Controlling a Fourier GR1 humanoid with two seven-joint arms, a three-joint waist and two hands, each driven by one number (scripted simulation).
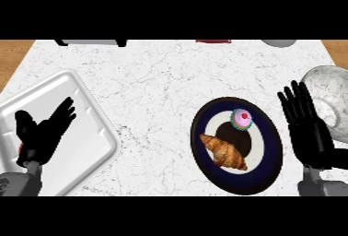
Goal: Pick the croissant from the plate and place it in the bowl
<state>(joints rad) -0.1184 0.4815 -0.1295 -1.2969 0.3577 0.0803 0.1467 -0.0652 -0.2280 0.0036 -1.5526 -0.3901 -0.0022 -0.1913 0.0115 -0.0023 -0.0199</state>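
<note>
A golden-brown croissant [223, 152] lies on the near left part of a dark blue plate [266, 170] with a white ring and black middle. A pink cupcake [242, 119] sits at the plate's far side. The grey marbled bowl [331, 90] stands at the right edge, beyond the plate. My right hand [309, 131] is open, fingers straight and pointing away, between the plate and the bowl, just right of the plate's rim. My left hand [42, 133] rests open over the white tray at the left.
A white rectangular tray [85, 138] takes up the left side of the marble counter. At the far edge stand a white appliance base [92, 42], a dark red item [213, 41] and a grey round object [279, 43]. Wooden floor shows past both far corners.
</note>
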